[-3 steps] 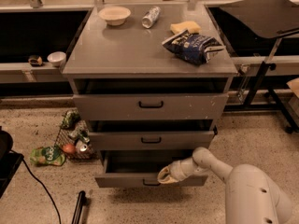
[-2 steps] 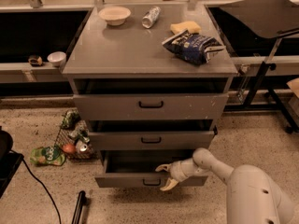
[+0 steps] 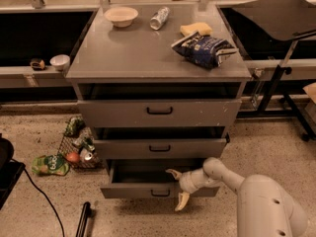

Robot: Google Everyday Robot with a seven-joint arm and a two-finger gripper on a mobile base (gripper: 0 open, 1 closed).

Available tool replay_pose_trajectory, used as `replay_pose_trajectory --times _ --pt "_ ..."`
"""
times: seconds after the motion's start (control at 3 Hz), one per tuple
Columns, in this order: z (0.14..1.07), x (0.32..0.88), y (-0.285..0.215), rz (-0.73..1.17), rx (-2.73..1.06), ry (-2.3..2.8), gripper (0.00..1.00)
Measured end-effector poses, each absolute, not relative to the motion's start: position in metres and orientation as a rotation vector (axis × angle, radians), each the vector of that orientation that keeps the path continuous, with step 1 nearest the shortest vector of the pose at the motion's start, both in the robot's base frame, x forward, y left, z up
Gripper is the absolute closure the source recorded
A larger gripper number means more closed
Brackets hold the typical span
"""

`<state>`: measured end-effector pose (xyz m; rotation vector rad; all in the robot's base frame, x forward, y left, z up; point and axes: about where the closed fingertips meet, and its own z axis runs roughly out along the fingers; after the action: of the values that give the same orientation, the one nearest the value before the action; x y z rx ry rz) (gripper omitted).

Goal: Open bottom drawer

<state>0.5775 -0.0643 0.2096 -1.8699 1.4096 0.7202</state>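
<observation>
The bottom drawer (image 3: 133,190) is the shortest grey front of the cabinet's three, with a small black loop handle (image 3: 160,193). It stands pulled out, its dark inside showing. My gripper (image 3: 177,187) is at the drawer's front, just right of the handle. Its fingers are spread, one (image 3: 174,173) above the drawer's front edge and one (image 3: 181,202) below it. It holds nothing. The white arm (image 3: 266,201) comes in from the lower right.
The middle drawer (image 3: 159,148) and top drawer (image 3: 159,111) are partly out. On the cabinet top (image 3: 123,53) lie a bowl (image 3: 121,16), a can (image 3: 159,18), a sponge (image 3: 195,29) and a chip bag (image 3: 205,48). Litter and a wire basket (image 3: 74,147) lie on the floor at left.
The bottom drawer has not moved. My gripper has opened wider and shifted slightly toward me.
</observation>
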Motion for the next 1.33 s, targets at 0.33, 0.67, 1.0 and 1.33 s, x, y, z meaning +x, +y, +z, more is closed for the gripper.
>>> replay_pose_trajectory --times 0.33,0.67,1.0,1.33 --pt "0.197 0.568 -0.064 0.781 -1.864 1.465 0.01" --pt "0.194 0.555 -0.063 0.826 -1.876 1.518 0.19" --pt "0.197 0.543 -0.059 0.873 -1.884 1.543 0.42" --pt "0.202 0.532 -0.056 0.921 -1.890 1.556 0.73"
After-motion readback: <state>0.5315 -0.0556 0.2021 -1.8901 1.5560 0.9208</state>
